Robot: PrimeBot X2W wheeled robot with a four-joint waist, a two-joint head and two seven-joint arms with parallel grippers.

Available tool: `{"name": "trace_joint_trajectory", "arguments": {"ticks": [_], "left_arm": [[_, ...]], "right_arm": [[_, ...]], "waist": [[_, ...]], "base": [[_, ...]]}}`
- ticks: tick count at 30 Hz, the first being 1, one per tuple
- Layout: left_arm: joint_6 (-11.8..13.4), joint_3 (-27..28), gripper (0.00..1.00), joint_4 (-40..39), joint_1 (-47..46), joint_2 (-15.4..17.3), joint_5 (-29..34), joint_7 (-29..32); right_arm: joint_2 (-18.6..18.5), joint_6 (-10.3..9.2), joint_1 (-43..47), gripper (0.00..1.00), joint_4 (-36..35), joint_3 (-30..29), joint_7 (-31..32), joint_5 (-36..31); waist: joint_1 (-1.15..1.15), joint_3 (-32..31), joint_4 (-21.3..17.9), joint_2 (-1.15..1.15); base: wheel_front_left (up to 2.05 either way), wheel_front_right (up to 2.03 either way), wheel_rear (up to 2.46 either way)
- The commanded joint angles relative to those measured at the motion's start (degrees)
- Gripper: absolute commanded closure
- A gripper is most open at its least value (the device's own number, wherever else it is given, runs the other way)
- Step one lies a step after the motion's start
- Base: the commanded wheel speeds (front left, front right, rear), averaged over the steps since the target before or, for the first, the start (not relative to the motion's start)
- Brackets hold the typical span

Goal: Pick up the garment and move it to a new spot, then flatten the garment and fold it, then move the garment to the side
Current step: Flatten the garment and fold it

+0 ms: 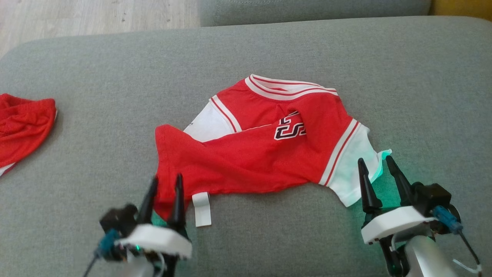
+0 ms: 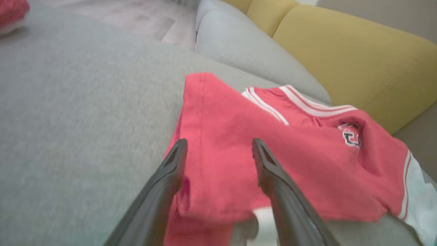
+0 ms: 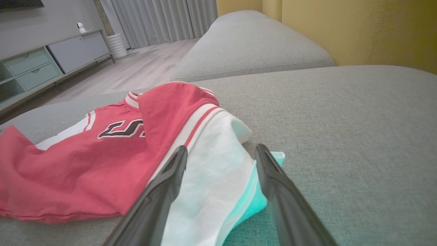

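Jaws spread on both arms beside the red garment (image 1: 238, 161), its black emblem (image 1: 290, 129) unreadable.

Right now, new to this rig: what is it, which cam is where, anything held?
A wheeled two-armed robot, folding clothes. The head view comes from its head camera, looking down. The other two come from a camera on each wrist, looking along that arm's two dark fingers. On a grey sofa lies a crumpled red and white jersey; another red cloth lies far left. The left pincer stands open at the jersey's red corner, the right pincer open at its white sleeve. Nothing is held.
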Motion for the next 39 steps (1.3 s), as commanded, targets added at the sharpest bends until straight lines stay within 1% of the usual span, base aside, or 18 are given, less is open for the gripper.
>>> {"name": "trace_joint_trajectory", "arguments": {"ticks": [1,6,11,13,22,23,24,25,26,27,30,35,39], "left_arm": [[0.1,0.61,0.0,-1.27,-0.34,0.48,-0.4,-0.3],[0.4,-0.93,0.0,-1.3,2.31,0.47,-1.51,-0.3],[2.2,-0.52,0.0,-0.77,3.43,0.47,-1.02,-0.31],[2.48,-0.27,0.0,-0.51,3.51,0.47,-0.66,-0.31],[1.92,-0.81,0.01,0.88,2.85,0.47,-1.21,-0.31],[1.87,-0.91,0.14,1.12,2.64,0.47,-1.26,-0.31],[1.87,-0.91,0.14,1.12,2.64,0.47,-1.26,-0.31],[1.83,-0.96,0.3,1.35,2.45,0.47,-1.35,-0.31],[1.79,-0.92,0.37,1.46,2.23,0.47,-1.45,-0.31],[1.75,-0.83,0.62,1.49,2.01,0.47,-1.51,-0.31],[1.61,0.08,1.0,0.04,1.35,0.47,-1.02,-0.31],[1.06,2.74,1.0,-4.49,-0.26,0.47,0.44,-0.31],[0.56,4.75,1.0,-6.95,-5.65,0.47,3.25,-0.31]], "right_arm": [[0.28,0.43,-1.45,0.0,-1.36,1.34,-0.23,0.21],[0.3,0.43,-1.2,0.0,-1.16,1.08,-0.23,0.18],[0.37,0.43,-0.89,0.0,-1.05,1.13,-0.23,0.15],[0.38,0.43,-0.86,0.0,-0.98,1.21,-0.23,0.2],[0.25,0.43,-0.53,0.0,-0.83,1.33,-0.23,0.34],[0.22,0.43,-0.55,0.0,-0.8,1.33,-0.23,0.37],[0.22,0.43,-0.55,0.0,-0.8,1.33,-0.23,0.37],[0.19,0.43,-0.57,0.0,-0.78,1.33,-0.23,0.43],[0.17,0.43,-0.6,0.0,-0.78,1.33,-0.23,0.47],[0.14,0.43,-0.61,0.0,-0.78,1.35,-0.23,0.51],[0.08,0.43,-0.62,0.0,-0.75,1.34,-0.23,0.61],[0.08,0.43,-0.7,0.0,-0.85,1.15,-0.23,0.72],[0.16,0.43,-1.0,0.0,-0.71,1.18,-0.23,0.87]], "waist": [[0.0,-0.05,-0.01,0.0],[0.0,-0.59,0.2,0.0],[0.0,-1.18,0.31,0.0],[0.0,-1.29,0.25,0.0],[0.0,-1.36,-0.2,0.0],[0.0,-1.35,-0.25,0.0],[0.0,-1.35,-0.25,0.0],[0.0,-1.35,-0.29,0.0],[0.0,-1.34,-0.34,0.0],[0.0,-1.35,-0.38,0.0],[0.0,-1.33,-0.44,0.0],[0.0,-1.1,-0.36,0.0],[0.0,-1.06,-0.27,0.0]], "base": [[0.0,0.0,0.0],[0.0,0.0,0.0],[0.0,0.0,0.0],[0.0,0.0,0.0],[0.0,0.0,0.0],[0.0,0.0,0.0],[0.0,0.0,0.0],[0.0,0.0,0.0],[0.0,0.0,0.0],[0.0,0.0,0.0],[0.0,0.0,0.0],[0.0,0.0,0.0],[0.0,0.0,0.0]]}}
